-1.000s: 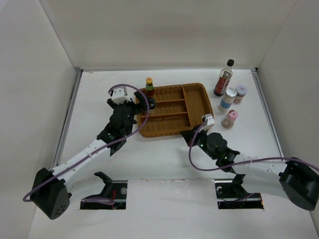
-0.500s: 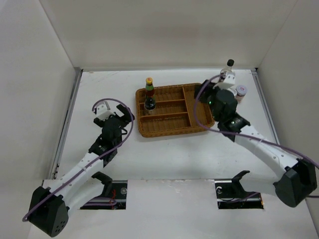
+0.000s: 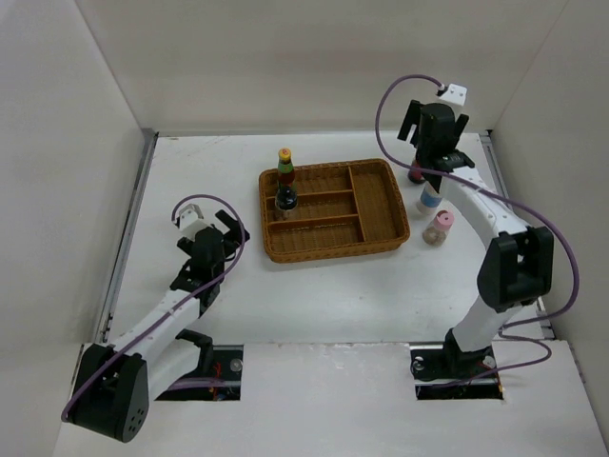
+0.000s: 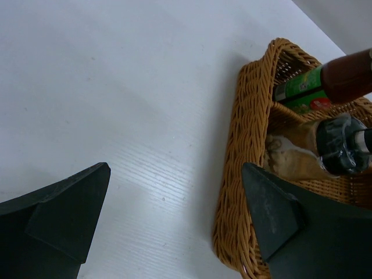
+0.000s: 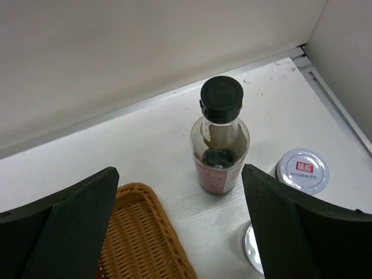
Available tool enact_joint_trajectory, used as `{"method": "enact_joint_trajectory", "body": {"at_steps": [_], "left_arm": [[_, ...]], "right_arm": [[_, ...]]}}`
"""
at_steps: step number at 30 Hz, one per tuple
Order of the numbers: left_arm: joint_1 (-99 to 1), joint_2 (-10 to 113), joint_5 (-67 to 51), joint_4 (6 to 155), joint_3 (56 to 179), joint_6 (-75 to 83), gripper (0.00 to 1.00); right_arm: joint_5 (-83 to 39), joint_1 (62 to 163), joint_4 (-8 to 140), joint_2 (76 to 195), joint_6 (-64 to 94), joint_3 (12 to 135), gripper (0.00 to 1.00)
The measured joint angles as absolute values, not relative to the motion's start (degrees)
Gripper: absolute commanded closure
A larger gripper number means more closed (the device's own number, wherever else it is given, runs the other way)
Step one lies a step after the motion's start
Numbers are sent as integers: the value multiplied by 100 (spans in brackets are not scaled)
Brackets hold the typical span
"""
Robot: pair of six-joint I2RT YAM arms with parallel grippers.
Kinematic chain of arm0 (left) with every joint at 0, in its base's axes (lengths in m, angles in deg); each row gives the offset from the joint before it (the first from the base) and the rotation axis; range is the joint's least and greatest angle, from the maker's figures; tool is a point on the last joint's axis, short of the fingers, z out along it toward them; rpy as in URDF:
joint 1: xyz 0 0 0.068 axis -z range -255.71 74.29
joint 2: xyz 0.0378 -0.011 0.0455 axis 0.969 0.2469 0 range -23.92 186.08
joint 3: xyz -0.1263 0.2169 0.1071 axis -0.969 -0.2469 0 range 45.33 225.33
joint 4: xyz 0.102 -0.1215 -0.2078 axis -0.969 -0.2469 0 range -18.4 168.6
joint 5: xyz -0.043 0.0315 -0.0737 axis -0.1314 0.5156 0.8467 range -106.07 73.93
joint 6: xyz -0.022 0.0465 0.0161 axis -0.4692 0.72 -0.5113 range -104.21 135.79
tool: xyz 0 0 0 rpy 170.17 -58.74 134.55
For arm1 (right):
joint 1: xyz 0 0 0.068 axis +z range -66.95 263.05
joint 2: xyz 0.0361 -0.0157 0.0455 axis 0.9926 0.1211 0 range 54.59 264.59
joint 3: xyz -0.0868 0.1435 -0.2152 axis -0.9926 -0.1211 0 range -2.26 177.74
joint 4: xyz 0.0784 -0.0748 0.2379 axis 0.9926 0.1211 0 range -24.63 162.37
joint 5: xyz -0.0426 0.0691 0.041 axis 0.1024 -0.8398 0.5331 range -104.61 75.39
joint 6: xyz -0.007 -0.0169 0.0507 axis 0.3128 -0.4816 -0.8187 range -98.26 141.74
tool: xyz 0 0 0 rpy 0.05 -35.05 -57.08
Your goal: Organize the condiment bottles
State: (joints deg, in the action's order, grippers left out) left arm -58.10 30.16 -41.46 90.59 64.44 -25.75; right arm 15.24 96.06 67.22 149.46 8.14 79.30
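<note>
Compared with a second ago, the right arm is up at the far right corner instead of at the tray's point(image 3: 381, 205) near edge, and its gripper point(image 5: 180, 171) is spread wide rather than closed. The left gripper point(image 4: 174, 174) is farther back from the tray's left side. Both sets of fingers stand wide apart and hold nothing. The left one hangs over the table point(image 4: 116, 70), just beside the tray's left wall. The right one hovers above the dark-sauce bottle point(image 5: 220, 139), which stands upright ahead of its fingers, untouched.

Two of six look done: the yellow-red-capped bottle point(image 3: 284, 164) and the black-capped bottle point(image 3: 284, 198) stand upright at the tray's left end, though I cannot tell whether they share a compartment. Four remain on the table to the right of the tray: the dark-sauce bottle, the short jar point(image 5: 302, 170) near it, the blue-label jar point(image 3: 428, 200) and the pink shaker point(image 3: 439, 227). The dark-sauce bottle seems the next pick, so the task is about a third done.
</note>
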Motion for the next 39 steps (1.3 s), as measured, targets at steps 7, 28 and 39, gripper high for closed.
{"method": "enact_joint_trajectory", "body": {"at_steps": [7, 28, 39], "left_arm": [[-5884, 3038, -3816, 9431, 6311, -2623, 0], [-5902, 3206, -3543, 10049, 6125, -2625, 0], [-5919, 3169, -3466, 10244, 6038, -2625, 0]], "right_arm": [[1585, 9320, 7187, 15759, 1078, 8863, 6], [1412, 9055, 6750, 16500, 1651, 9197, 82], [1500, 9324, 6625, 16371, 2252, 9523, 83]]}}
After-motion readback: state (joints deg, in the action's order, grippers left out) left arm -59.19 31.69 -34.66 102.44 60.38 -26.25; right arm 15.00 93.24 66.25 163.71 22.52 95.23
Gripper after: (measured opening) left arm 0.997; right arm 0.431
